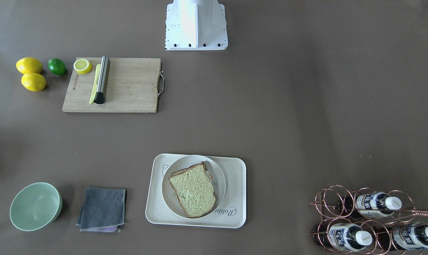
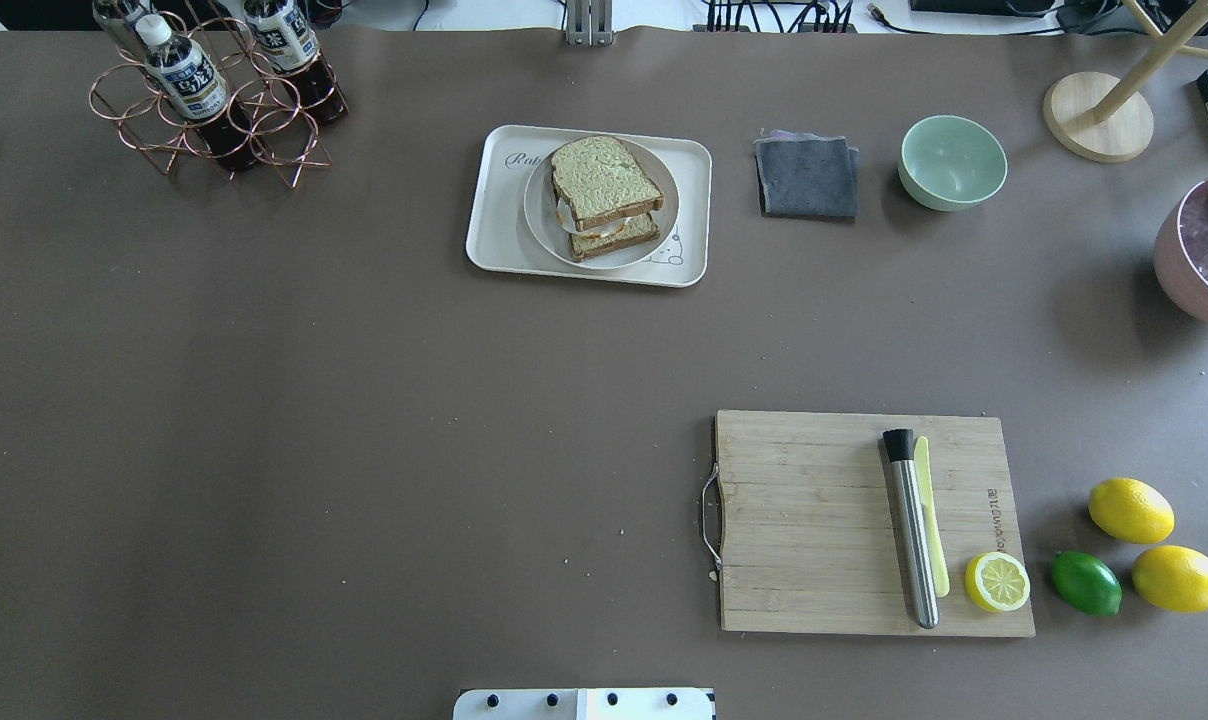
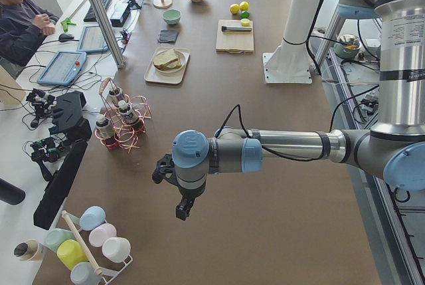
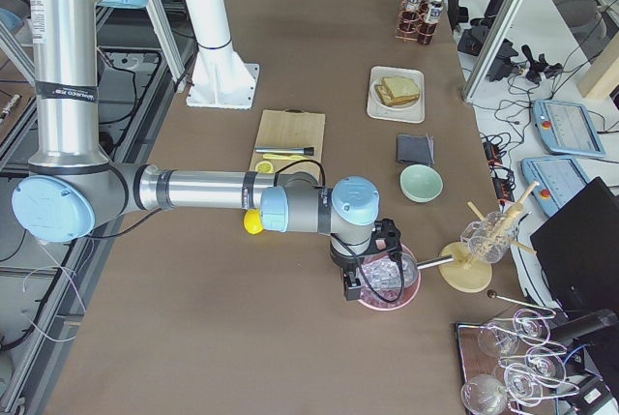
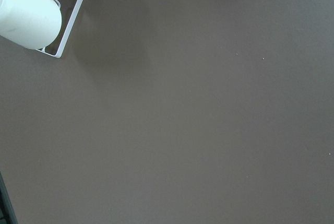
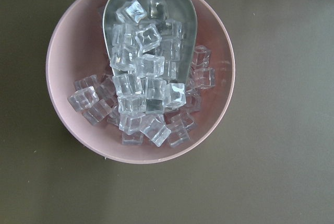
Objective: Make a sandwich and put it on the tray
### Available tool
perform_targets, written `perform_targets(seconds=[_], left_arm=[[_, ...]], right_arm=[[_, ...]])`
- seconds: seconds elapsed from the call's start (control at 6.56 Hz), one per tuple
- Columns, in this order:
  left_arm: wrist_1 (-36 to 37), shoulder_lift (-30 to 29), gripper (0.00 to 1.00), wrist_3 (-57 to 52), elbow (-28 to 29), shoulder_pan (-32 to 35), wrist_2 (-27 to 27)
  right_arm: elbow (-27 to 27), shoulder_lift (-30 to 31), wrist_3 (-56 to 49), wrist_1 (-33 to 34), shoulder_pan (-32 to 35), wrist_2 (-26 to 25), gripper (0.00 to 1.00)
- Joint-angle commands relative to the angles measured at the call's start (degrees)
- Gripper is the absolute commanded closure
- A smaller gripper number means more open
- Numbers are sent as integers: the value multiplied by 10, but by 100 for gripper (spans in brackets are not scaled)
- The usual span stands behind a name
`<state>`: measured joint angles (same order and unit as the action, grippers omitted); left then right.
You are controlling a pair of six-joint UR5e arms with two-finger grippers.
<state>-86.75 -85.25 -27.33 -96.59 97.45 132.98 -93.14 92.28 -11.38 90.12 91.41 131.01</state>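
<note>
Though the jaws' state cannot be told, the sandwich (image 2: pixel 602 180) stacks 2 greenish, brown-crusted slices.

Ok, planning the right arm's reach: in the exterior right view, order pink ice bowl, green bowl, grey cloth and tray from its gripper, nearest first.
From the right gripper:
1. Pink ice bowl, right beneath it.
2. Green bowl, beyond it.
3. Grey cloth, just past.
4. Tray, farthest, mid-table.

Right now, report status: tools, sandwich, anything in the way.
Left tool over bare table, right tool over ice bowl; open or shut, cannot tell. Sandwich stacked on plate, plate on tray. Both tools far from tray.
</note>
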Motion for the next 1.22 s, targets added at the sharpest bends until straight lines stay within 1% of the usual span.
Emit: perform_targets(seconds=[0.0, 0.3, 0.61, 1.07], left_arm=[[0, 0, 2, 0, 2, -1, 0], [0, 0, 2, 0, 2, -2, 0], [-1, 0, 2, 0, 2, -2, 0], [-1, 0, 2, 0, 2, -2, 1]], right_arm=[[16, 2, 0, -5, -1, -1, 0], [23, -5, 0, -5, -1, 1, 0], [23, 1, 0, -6, -1, 18, 0], [17, 2, 0, -6, -1, 20, 0]])
